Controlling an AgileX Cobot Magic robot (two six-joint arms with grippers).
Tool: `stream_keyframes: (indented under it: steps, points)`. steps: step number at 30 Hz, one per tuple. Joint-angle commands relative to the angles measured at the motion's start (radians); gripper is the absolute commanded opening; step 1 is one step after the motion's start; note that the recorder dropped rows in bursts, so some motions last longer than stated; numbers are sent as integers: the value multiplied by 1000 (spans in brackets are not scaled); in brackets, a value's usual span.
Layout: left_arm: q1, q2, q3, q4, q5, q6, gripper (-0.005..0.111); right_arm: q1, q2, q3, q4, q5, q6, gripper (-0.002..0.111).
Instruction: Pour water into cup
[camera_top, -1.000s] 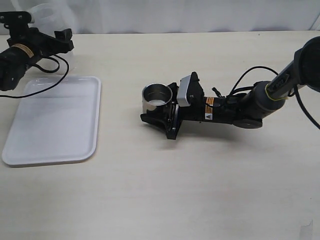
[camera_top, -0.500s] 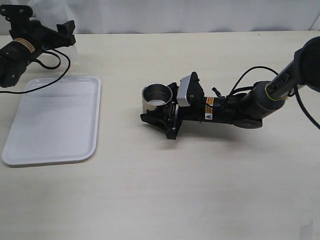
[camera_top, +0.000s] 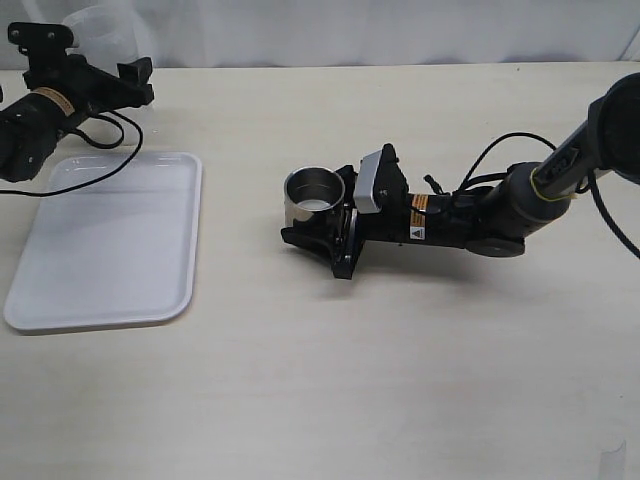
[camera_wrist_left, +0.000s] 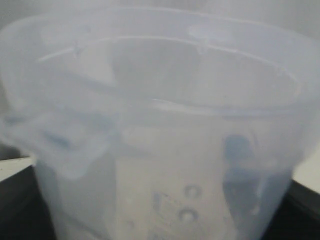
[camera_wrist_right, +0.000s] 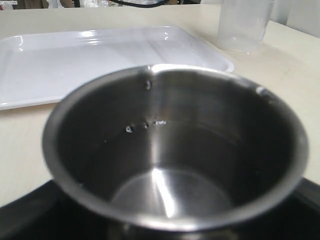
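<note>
The steel cup (camera_top: 313, 190) stands mid-table between the fingers of my right gripper (camera_top: 320, 235), which is shut on its base. In the right wrist view the cup (camera_wrist_right: 175, 140) fills the frame, with a few droplets on its shiny inner wall; I cannot tell whether water lies at its bottom. My left gripper (camera_top: 125, 62) is at the far left, its jaws against both sides of the translucent plastic beaker (camera_top: 100, 25). The beaker (camera_wrist_left: 160, 125) fills the left wrist view. It stands upright in the right wrist view (camera_wrist_right: 245, 25). I cannot make out water in it.
A white tray (camera_top: 110, 240) lies on the table at the left, between the beaker and the cup; it also shows in the right wrist view (camera_wrist_right: 100, 50). Black cables trail from both arms. The table's back edge meets a pale wall.
My left gripper rose a little at the beaker, then came back down to about where it was. The right gripper and the cup have not moved.
</note>
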Motion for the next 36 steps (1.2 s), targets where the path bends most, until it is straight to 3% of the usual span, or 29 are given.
stream_keyframes:
  steps: [1,4,7,9,14,16,23,28,36]
  points:
    - [-3,2,-8,0,7,2,0,1,-5,-5,4,-14,-7,4]
    - [-3,2,-8,0,10,2,0,1,-5,-5,4,-14,-7,4]
    - [-3,2,-8,4,23,2,10,1,-5,-5,4,-14,-7,4]
    - [-3,2,-8,4,25,2,22,1,-5,-5,4,-14,-3,4]
    - [-3,2,-8,4,25,33,67,1,-5,-5,4,-14,-3,4]
    - [-3,2,-8,2,25,37,80,1,-5,-5,4,-14,-3,4]
    - [-3,2,-8,2,61,37,83,1,-5,-5,4,-14,-3,4]
    - [-3,-2,-8,-2,79,37,105,1,-5,-5,2,-14,-3,4]
    - [-3,-4,-6,56,79,24,105,1,-5,-5,2,-14,-3,4]
